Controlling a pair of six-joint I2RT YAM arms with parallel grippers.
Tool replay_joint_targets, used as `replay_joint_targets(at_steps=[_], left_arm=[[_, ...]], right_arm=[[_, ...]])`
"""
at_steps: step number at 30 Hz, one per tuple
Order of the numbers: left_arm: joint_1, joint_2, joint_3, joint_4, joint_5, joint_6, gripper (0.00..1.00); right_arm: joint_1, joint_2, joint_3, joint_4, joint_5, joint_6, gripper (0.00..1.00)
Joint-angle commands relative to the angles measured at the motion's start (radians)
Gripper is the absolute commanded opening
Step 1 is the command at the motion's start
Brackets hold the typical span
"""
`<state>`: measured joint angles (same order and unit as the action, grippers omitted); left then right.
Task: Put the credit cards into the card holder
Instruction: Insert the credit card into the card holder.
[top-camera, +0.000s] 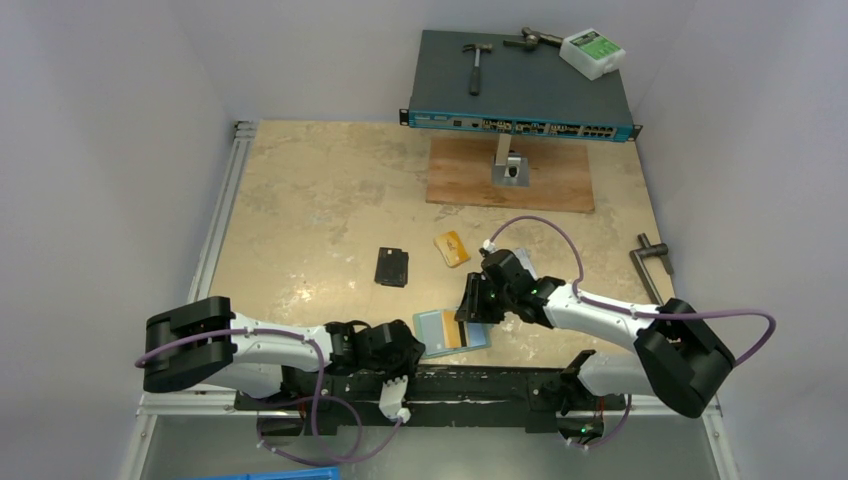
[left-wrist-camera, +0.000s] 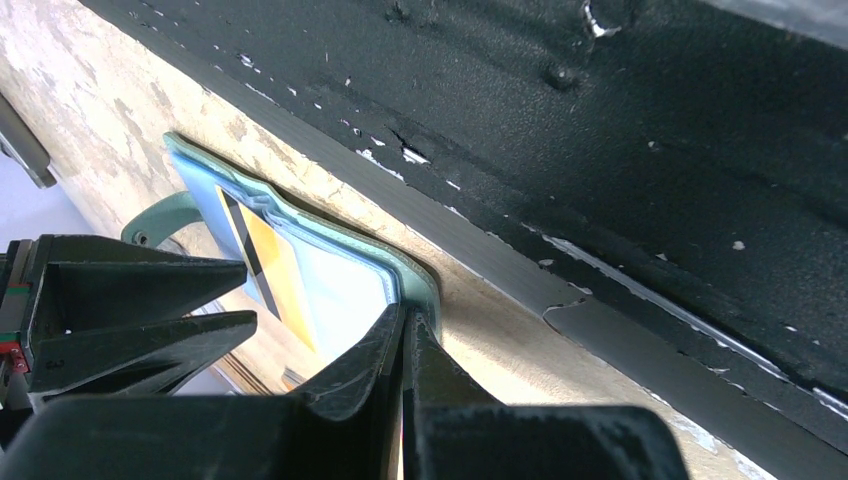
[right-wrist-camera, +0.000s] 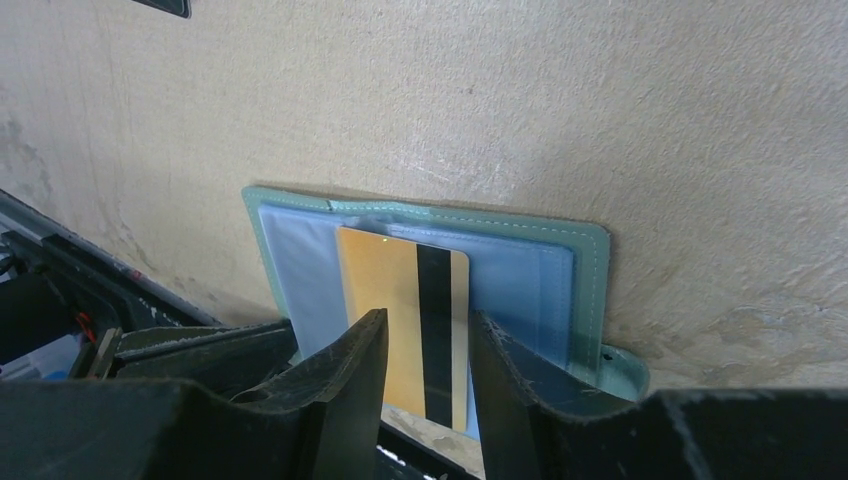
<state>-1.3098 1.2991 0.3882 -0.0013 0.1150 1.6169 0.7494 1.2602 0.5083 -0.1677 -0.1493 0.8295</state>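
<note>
Right hand (right-wrist-camera: 428, 320): jaws narrowly apart, straddling the orange card's near end, no grip evident.
Orange card (right-wrist-camera: 400, 290): flat on the card holder (right-wrist-camera: 590, 250) lining, long axis pointing straight away from the right hand.
Card holder: open at the desk's (top-camera: 330, 200) near edge, between both hands.
Left hand (left-wrist-camera: 404, 325): closed tight, tip at the holder's rim.
Surface: mottled beige, black rail (left-wrist-camera: 600, 150) just beside.

Card holder (top-camera: 428, 336) lies open and flat near the table's front edge, with a teal rim, its pale blue lining facing up, and its snap tab (right-wrist-camera: 628, 378) sticking out at one side. Orange credit card (right-wrist-camera: 385, 300) with a dark stripe rests flat on the lining, roughly centred. A second orange-yellow card (top-camera: 452, 248) lies tilted on the bare table farther out, well apart from the holder.
</note>
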Motion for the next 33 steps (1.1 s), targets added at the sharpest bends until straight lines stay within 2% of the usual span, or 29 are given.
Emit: replay_joint_targets(at_steps=[1,13,18,22,33], left_arm=[[-0.017,0.017,-0.028,-0.136,0.055,-0.002,0.0],[-0.018,0.014,-0.029,-0.138,0.053,-0.005,0.0],[-0.019,0.012,-0.031,-0.14,0.052,-0.006,0.0],[-0.019,0.01,-0.033,-0.14,0.051,-0.008,0.0],[-0.019,0.013,-0.032,-0.139,0.051,-0.003,0.0]], right_arm=[[-0.005,0.004,0.003,0.047,-0.028,-0.001,0.35],[-0.004,0.007,-0.005,0.074,-0.033,-0.009,0.33],[-0.004,-0.006,0.007,0.033,-0.034,-0.02,0.33],[-0.004,-0.051,-0.009,-0.016,-0.012,-0.014,0.38],[-0.004,-0.015,-0.061,0.085,-0.093,0.007,0.39]])
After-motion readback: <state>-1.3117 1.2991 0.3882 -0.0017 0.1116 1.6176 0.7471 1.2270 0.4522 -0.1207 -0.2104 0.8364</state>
